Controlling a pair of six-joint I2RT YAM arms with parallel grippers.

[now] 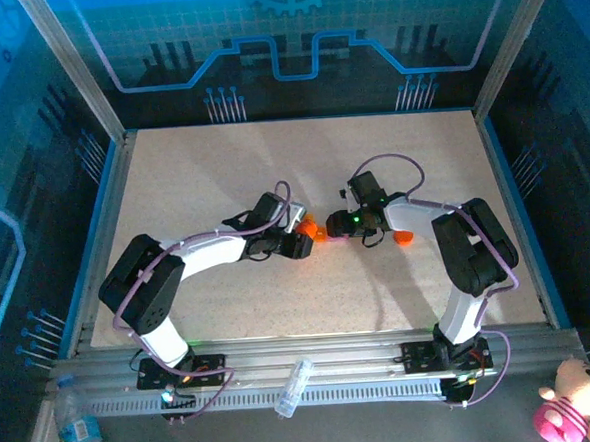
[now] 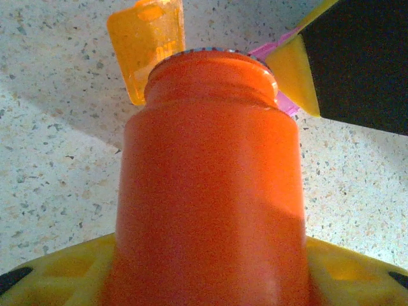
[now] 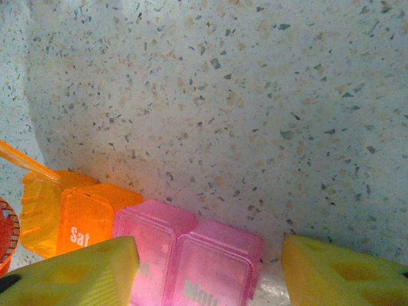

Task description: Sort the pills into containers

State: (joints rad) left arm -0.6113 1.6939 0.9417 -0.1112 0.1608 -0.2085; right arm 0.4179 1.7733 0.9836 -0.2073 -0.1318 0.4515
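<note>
On the table [image 1: 192, 177] between both arms, my left pincer [image 2: 204, 274] is clamped on the uncapped orange bottle [image 2: 210, 178]; my right pincer [image 3: 210, 271] stands apart, straddling the pill organiser strip [image 3: 153, 233] at its pink end. Strip looks light, stiff, slick, likely to skid: grip across its narrow walls.

Orange cylindrical plastic bottle [image 2: 207, 191] fills centre, narrower neck pointing away from camera, pale edge along rim. Left claw [image 2: 204, 284] clamped on bottle base, yellow ribbed fingers [image 2: 57, 274] pressing either side at bottom. Translucent orange square plastic lid flap [image 2: 143, 44] stands tilted just beyond neck, upper left. Pink plastic strip edge [image 2: 287, 105] just beyond rim, upper right, touched by yellow wedge-shaped finger [image 2: 293, 73] on black housing [image 2: 363, 57]. Speckled pale counter [image 2: 57, 159] beneath, shadowed at left
</note>
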